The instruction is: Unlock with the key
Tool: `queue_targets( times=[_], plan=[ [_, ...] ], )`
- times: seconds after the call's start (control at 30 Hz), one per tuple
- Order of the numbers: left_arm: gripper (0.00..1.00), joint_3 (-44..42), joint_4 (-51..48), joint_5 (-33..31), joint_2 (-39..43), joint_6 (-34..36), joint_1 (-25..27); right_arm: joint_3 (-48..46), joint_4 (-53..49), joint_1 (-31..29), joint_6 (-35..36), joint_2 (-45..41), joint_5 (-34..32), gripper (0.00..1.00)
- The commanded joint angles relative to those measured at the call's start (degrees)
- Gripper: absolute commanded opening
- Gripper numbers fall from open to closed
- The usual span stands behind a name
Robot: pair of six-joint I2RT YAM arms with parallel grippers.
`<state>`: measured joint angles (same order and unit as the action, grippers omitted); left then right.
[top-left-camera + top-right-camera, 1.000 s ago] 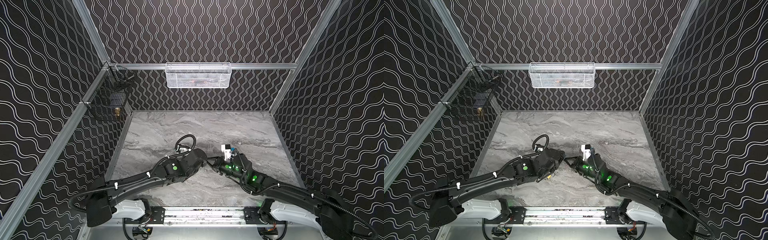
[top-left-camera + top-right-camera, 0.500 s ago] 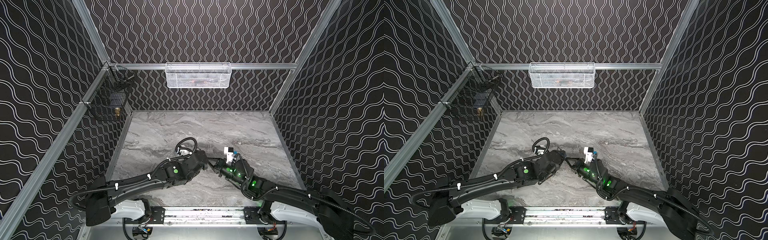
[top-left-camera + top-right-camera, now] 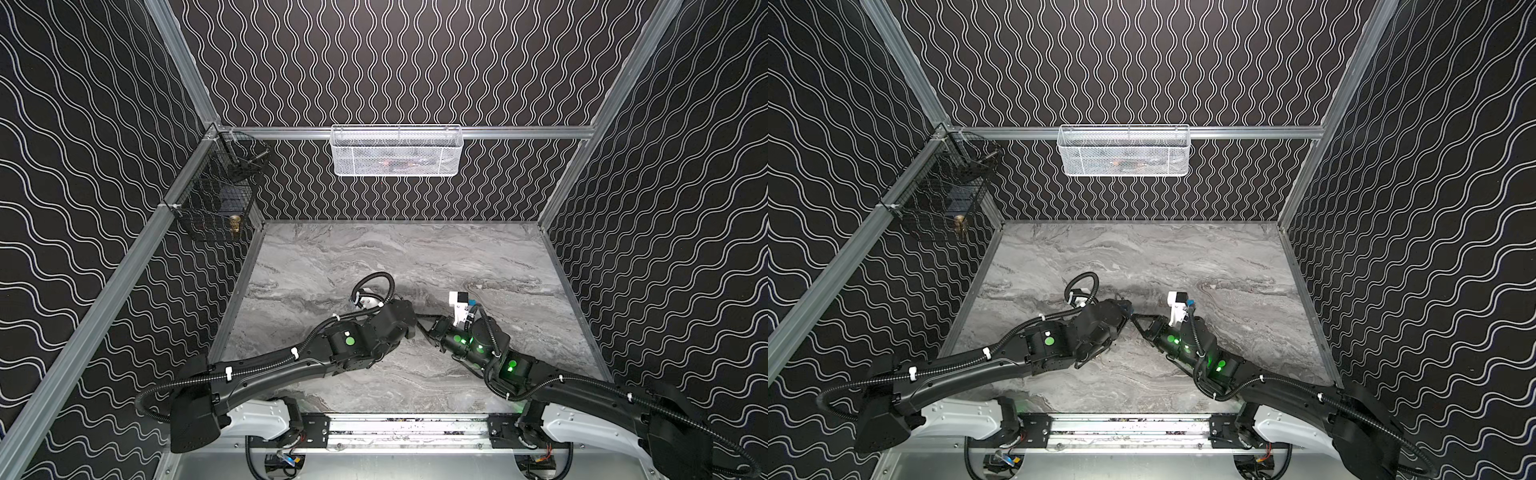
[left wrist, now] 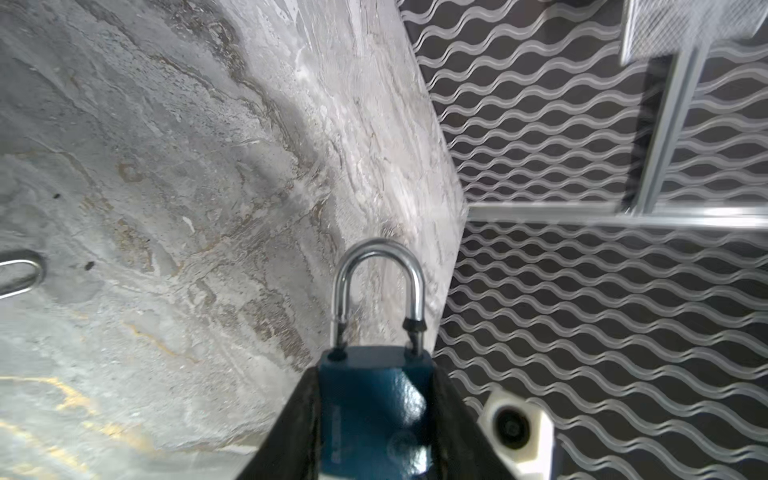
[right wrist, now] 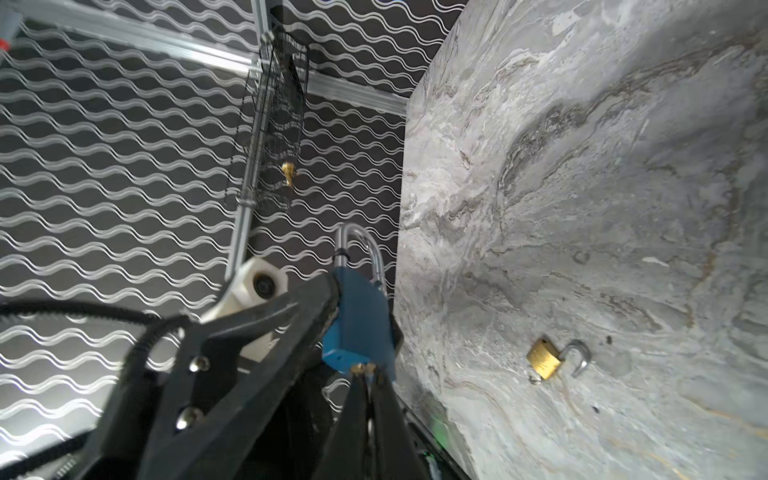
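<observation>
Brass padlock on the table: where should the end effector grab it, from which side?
Grip the brass padlock body across its narrow sides, from above: it lies flat on the table, with its open shackle sticking out at one end.

A white mesh basket [image 3: 397,151] hangs on the back rail [image 3: 519,132], a black wire basket [image 3: 216,199] on the left rail [image 3: 124,270].

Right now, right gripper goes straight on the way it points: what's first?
The brass key at the tips of the right gripper, in the bottom of the blue padlock held by the left gripper. No gap shows, though depth is unclear.
</observation>
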<state>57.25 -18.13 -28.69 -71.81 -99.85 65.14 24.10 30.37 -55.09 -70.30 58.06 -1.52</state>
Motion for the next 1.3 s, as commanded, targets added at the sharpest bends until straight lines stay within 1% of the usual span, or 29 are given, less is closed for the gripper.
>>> queue_targets(
  times=[0.0, 0.1, 0.2, 0.23, 0.3, 0.37, 0.4, 0.43, 0.47, 0.53, 0.57, 0.67, 0.77, 0.87, 0.97, 1.17, 1.27],
  plan=[
    [0.0, 0.8, -2.9, 5.9, 1.0, 4.2, -0.6, 1.2, -6.6, -0.1, 6.0, -1.7, -0.5, 0.26],
    [0.0, 0.0, -7.2, 4.8, 2.2, 6.0, -1.4, 2.5, -11.9, -0.1, 9.8, -4.2, -0.9, 0.36],
    [0.0, -0.2, -9.0, 2.8, 3.4, 11.4, -2.1, 4.4, -17.8, -0.1, 13.8, -7.1, -1.3, 0.42],
    [0.0, 0.5, -10.9, 2.3, 3.7, 14.3, -2.3, 5.2, -19.5, 0.0, 15.6, -8.1, -1.5, 0.45],
    [0.0, 1.8, -14.4, 0.7, 4.1, 20.7, -2.4, 7.7, -23.4, 0.8, 19.0, -9.3, 0.6, 0.53],
    [0.0, 2.3, -14.5, -1.4, 4.6, 31.2, -2.4, 12.3, -29.6, 4.1, 22.2, -7.6, 6.3, 0.6],
    [0.0, 2.3, -14.0, -2.7, 4.9, 35.6, -2.4, 14.3, -31.5, 6.1, 23.4, -6.1, 10.3, 0.62],
    [0.0, 1.9, -12.0, -3.3, 5.4, 41.5, -2.4, 16.1, -32.6, 9.0, 24.5, -3.8, 16.5, 0.63],
    [0.0, 0.9, -9.5, -3.0, 6.1, 47.2, -2.4, 18.3, -33.4, 11.9, 25.8, -1.6, 23.1, 0.64],
    [0.0, -2.4, -2.8, -0.5, 8.2, 57.7, -2.4, 23.2, -38.1, 15.2, 29.5, 3.4, 31.3, 0.64],
    [0.0, -3.7, -0.6, 0.2, 9.1, 61.5, -2.4, 26.5, -41.9, 15.7, 32.6, 5.7, 32.2, 0.64],
    [0.0, -6.9, 5.4, 2.8, 11.0, 70.2, -2.5, 33.4, -48.9, 15.7, 39.4, 11.3, 32.3, 0.65],
    [0.0, -9.0, 9.1, 4.6, 12.3, 75.2, -2.5, 39.0, -53.0, 15.8, 43.3, 15.6, 32.4, 0.66],
    [0.0, -10.6, 11.8, 5.5, 13.2, 77.0, -2.5, 41.4, -54.0, 15.8, 44.7, 19.3, 33.7, 0.67],
    [0.0, -11.1, 12.6, 6.9, 13.5, 78.2, -2.5, 45.1, -58.2, 15.6, 46.4, 23.2, 32.5, 0.67],
    [0.0, -10.6, 10.9, 7.4, 12.7, 78.8, -2.5, 50.7, -64.1, 15.7, 48.0, 25.8, 22.9, 0.67],
    [0.0, -11.1, 11.3, 7.4, 13.0, 78.9, -2.5, 53.3, -68.2, 15.7, 49.9, 27.4, 20.6, 0.67]
  ],
)
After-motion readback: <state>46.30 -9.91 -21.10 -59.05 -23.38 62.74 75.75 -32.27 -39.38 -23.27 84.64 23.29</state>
